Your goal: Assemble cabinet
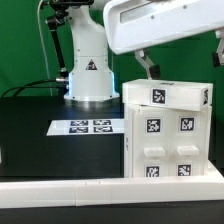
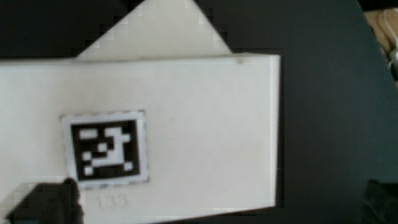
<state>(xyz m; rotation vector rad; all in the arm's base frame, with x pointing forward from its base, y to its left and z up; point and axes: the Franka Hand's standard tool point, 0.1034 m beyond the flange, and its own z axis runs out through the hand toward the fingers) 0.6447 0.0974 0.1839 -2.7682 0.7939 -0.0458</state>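
The white cabinet [image 1: 165, 135] stands on the black table at the exterior view's right, a box of blocky panels with several black-and-white tags on its top and front. My gripper [image 1: 183, 62] hangs just above its top, fingers spread wide and holding nothing. In the wrist view my gripper [image 2: 214, 205] is over a white cabinet panel [image 2: 196, 110] that bears one tag [image 2: 103, 150]. One dark finger [image 2: 50, 202] overlaps the panel and the other finger [image 2: 377, 200] is off its edge over the dark table.
The marker board [image 1: 88, 127] lies flat on the table at the exterior view's left of the cabinet. The white robot base [image 1: 88, 80] stands behind it. A white rail [image 1: 100, 190] runs along the table's front edge. A white pointed shape [image 2: 160, 30] shows beyond the panel.
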